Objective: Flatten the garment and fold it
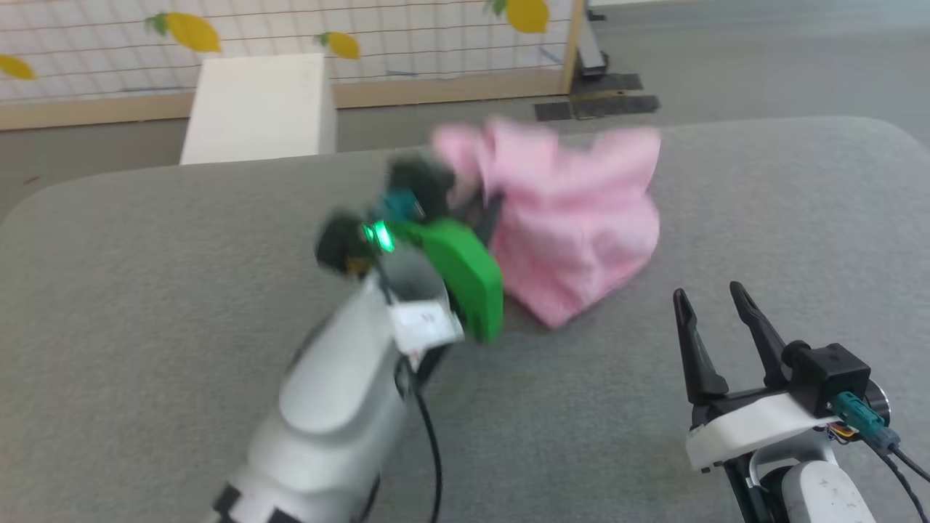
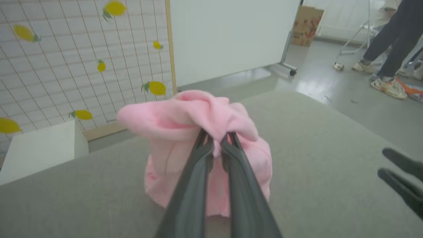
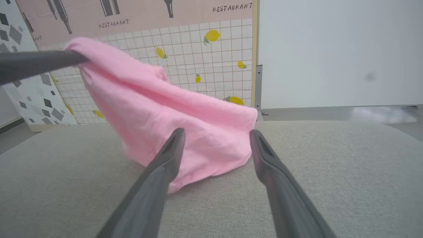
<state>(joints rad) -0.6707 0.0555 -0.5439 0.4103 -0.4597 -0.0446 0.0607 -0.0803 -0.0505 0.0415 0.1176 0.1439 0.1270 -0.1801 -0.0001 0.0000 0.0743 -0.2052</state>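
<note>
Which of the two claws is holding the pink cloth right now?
The dark, long-fingered left claw, pinched shut on a raised fold of the soft light-pink knit garment. The right claw stands open, clear of it.

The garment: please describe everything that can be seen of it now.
The garment is light pink, soft, thin knit cloth, bunched and crumpled, not flat. The left pincer is shut on a fold at its top and holds that part raised, so the cloth hangs like a tent. Its lower edge rests on the grey table. The open right pincer stands apart from it.
</note>
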